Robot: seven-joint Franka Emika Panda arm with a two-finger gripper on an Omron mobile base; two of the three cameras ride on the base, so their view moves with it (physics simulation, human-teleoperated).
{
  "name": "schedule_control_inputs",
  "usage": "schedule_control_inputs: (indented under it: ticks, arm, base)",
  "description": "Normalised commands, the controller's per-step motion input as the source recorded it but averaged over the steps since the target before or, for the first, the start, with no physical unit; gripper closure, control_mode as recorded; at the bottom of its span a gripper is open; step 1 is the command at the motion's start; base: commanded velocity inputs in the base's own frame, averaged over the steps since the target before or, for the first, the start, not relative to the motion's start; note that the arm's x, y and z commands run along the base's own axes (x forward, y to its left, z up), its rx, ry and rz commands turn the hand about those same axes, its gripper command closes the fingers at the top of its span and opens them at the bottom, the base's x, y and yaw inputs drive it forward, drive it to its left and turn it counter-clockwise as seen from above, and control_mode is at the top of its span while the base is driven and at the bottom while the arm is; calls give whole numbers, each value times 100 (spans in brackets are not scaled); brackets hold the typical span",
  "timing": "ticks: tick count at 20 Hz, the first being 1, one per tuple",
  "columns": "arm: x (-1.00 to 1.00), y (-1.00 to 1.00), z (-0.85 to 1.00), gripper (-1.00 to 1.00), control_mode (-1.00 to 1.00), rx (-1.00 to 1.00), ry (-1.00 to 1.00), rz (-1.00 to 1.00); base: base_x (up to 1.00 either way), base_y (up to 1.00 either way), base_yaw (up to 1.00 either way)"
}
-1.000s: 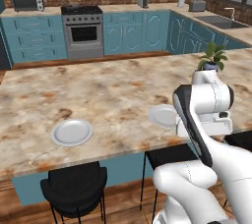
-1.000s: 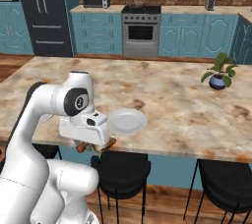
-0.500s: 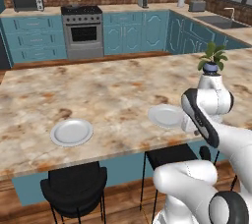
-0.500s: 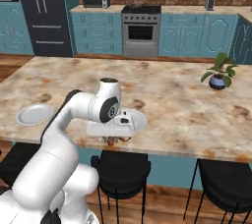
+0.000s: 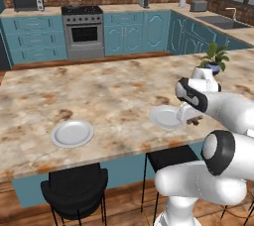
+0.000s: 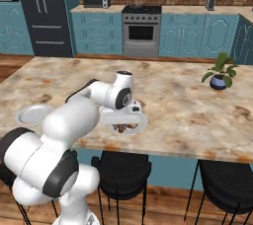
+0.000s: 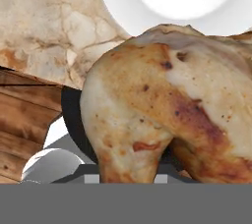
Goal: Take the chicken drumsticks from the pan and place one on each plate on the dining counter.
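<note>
Brick runs along the back wall of this kitchen above teal cabinets, with a steel stove [image 5: 84, 28] in the middle of the run, a microwave [image 5: 27, 0] on the wall counter to one side and a tall dark refrigerator [image 6: 45, 13] seen from the right base camera. No brand, label or other writing can be made out on any of them.

Filling the middle of the room is the dining surface [image 5: 104, 93], a big island with a mottled beige-brown marble top and teal sides. Black stools [image 5: 75, 192] are tucked under its near edge. A small potted plant [image 5: 215, 57] stands toward its far right corner.

Two pale plates lie along the near edge, well apart. The left plate [image 5: 72, 133] is bare. At the right plate [image 5: 166, 117] the white arm bends down, and its tool [image 6: 125, 126] is clenched on a chicken drumstick [image 7: 167, 120], golden brown with a reddish patch. The drumstick hangs at the near rim of that plate, over the surface's near edge; whether it touches the plate I cannot tell. Wooden floor [image 7: 19, 120] shows below the edge in the hand camera.
</note>
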Motion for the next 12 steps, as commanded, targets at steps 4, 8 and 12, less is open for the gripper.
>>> schedule_control_inputs:
  ticks: [4, 8, 12]
  arm:
    - [100, 0, -36, 100, -100, 0, 6, 4]
    - [100, 1, -69, 100, -100, 0, 8, 5]
    - [100, 4, -76, 100, -100, 0, 5, 7]
  base:
    - [0, 0, 0]
    - [0, 0, 0]
    - [0, 0, 0]
